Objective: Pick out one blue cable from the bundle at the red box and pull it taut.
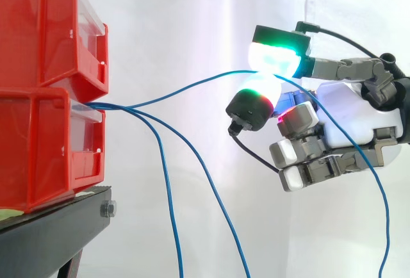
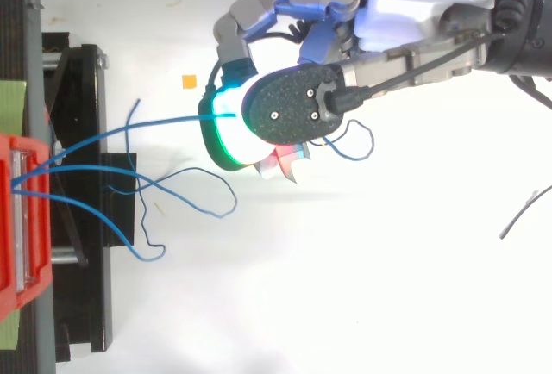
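Robot hand [image 1: 346, 121] pinches one blue cable [image 1: 192, 86] between two glowing pads [image 1: 275, 57], well apart from the lower red bin [image 1: 38, 150], out of whose front the cable comes. Picking looks done. The strand bows slightly, so the pull is not yet finished: draw away from the bin, keeping the pinch firm. Two other blue cables [image 1: 168, 191] droop just beside the bin, which sits on a black stand [image 1: 51, 233] before a white curtain [image 1: 192, 22].

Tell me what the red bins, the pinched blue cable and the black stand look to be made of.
Red bins: likely moulded plastic, glossy, with ribbed walls and a clear front panel. Blue cable, pinched by the hand: thin wire in smooth blue insulation, probably plastic; it bends in loose curves. Black stand: probably painted metal, matt, with a bolt at its edge.
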`<act>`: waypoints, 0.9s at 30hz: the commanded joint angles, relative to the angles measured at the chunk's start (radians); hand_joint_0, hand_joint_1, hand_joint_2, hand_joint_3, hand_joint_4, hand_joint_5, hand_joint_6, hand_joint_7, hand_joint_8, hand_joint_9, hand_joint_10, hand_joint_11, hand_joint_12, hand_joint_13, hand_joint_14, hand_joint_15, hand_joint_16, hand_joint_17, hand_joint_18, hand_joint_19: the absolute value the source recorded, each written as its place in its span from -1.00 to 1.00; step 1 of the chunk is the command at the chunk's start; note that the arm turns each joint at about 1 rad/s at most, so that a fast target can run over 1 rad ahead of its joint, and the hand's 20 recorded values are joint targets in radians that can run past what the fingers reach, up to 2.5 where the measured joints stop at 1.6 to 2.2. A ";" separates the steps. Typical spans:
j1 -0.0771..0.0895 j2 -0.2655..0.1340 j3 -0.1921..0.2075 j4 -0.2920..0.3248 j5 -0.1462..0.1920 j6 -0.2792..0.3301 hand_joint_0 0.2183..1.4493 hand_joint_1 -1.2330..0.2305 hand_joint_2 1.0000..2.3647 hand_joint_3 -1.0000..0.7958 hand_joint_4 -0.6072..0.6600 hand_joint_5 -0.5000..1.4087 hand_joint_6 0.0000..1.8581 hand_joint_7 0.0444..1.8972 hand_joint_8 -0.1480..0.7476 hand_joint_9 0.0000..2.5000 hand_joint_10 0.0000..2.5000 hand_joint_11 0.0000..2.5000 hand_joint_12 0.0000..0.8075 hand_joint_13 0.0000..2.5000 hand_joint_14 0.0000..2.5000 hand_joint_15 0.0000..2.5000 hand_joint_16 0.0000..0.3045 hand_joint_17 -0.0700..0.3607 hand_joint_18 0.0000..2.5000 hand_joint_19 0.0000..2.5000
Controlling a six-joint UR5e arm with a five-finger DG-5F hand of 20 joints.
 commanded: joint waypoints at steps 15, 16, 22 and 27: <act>0.000 0.000 -0.001 0.000 0.000 0.000 -0.33 -0.26 -0.96 0.07 -0.38 -0.67 -0.01 0.44 -0.12 0.00 -0.98 -0.37 -0.46 -0.19 -0.98 -0.55 -0.77 -0.31 -0.40 -0.49; 0.000 0.000 -0.001 0.000 0.000 0.000 -0.33 -0.27 -0.96 0.07 -0.37 -0.67 -0.01 0.45 -0.11 0.00 -0.98 -0.37 -0.46 -0.19 -0.98 -0.55 -0.77 -0.30 -0.40 -0.49; 0.000 0.000 -0.001 0.000 0.000 0.000 -0.33 -0.27 -0.96 0.07 -0.38 -0.67 -0.01 0.45 -0.12 0.00 -0.98 -0.37 -0.46 -0.19 -0.98 -0.56 -0.77 -0.31 -0.40 -0.49; -0.001 0.000 -0.001 0.000 0.000 0.000 -0.33 -0.27 -0.96 0.07 -0.38 -0.67 -0.01 0.45 -0.12 0.00 -0.98 -0.38 -0.48 -0.19 -0.98 -0.56 -0.77 -0.30 -0.40 -0.49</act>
